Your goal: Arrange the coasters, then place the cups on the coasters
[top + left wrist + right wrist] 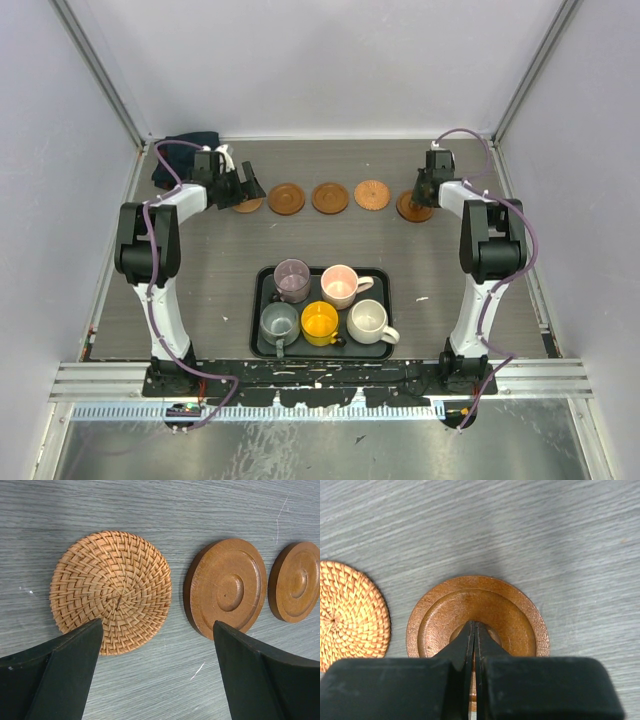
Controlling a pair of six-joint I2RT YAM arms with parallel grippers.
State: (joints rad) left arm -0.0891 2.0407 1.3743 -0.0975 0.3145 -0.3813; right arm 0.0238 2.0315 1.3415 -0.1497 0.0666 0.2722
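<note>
Several round brown coasters lie in a row across the far side of the table. My left gripper point(240, 188) point(157, 630) hangs open just above the table, near a woven coaster point(248, 206) point(111, 591) and a ringed wooden coaster point(286, 198) point(225, 587), holding nothing. My right gripper point(425, 195) point(474, 625) is shut and empty, its tips over the centre of the rightmost wooden coaster point(414, 208) point(477, 615). Several cups stand in the black tray point(386, 300): purple point(291, 279), pink point(339, 285), grey-green point(279, 322), yellow point(320, 322) and cream point(368, 321).
A dark blue cloth point(185, 155) lies bunched in the back left corner, behind the left arm. Two more coasters point(330, 198) point(372, 194) fill the middle of the row. Grey walls close off the table at the back and both sides.
</note>
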